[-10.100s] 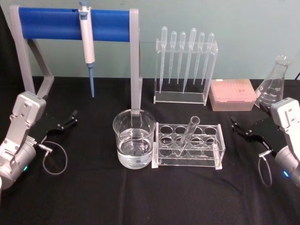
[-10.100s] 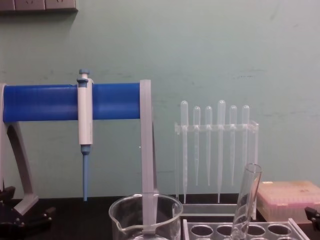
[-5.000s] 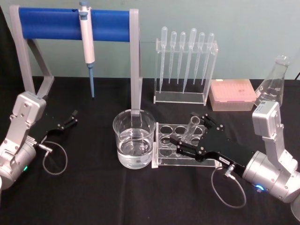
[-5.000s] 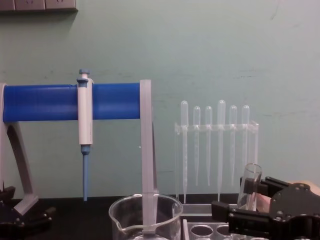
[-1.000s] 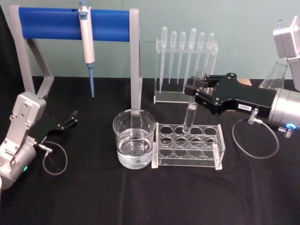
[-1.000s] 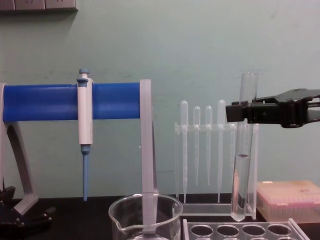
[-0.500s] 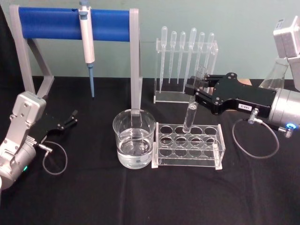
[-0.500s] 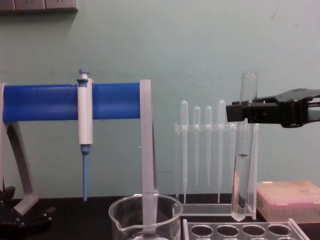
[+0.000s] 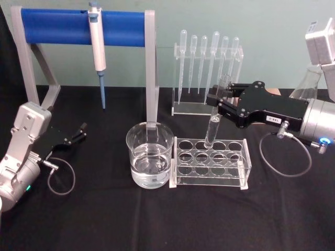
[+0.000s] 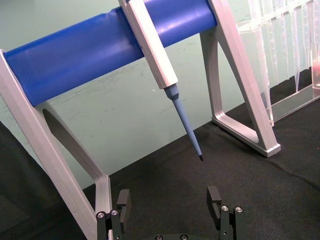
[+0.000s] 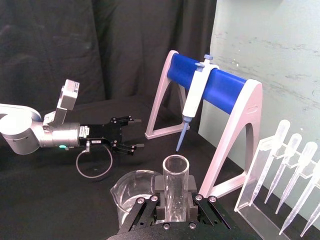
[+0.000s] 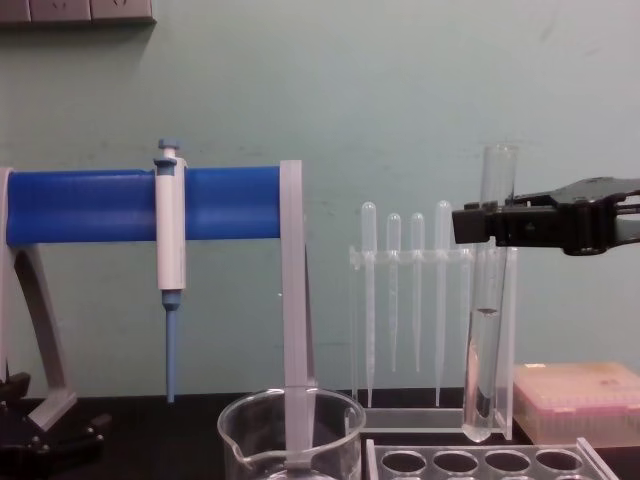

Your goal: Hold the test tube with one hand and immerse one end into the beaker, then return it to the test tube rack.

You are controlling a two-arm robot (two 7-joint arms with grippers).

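Above black table (image 9: 157, 219), green wall (image 9: 272, 26) behind: right gripper (image 9: 219, 99) holds tube (image 9: 213, 128).

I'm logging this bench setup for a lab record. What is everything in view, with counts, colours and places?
test tube: one, clear, upright in the right tool, bottom just above the rack
beaker: one, clear, holding clear liquid, left of the rack
test tube rack: one, clear, table centre
pipettes: six, frosted, hanging in the stand
stand: one, clear, back centre
pipettor: one, white and blue, hanging on the bar frame
bar frame: one, blue with grey legs, back left
tip box: one, pink, back right
flask: one, clear, far right rear
tablecloth: one, black, under everything
left tool: one, black, open, parked at left
right tool: one, black, shut on the test tube
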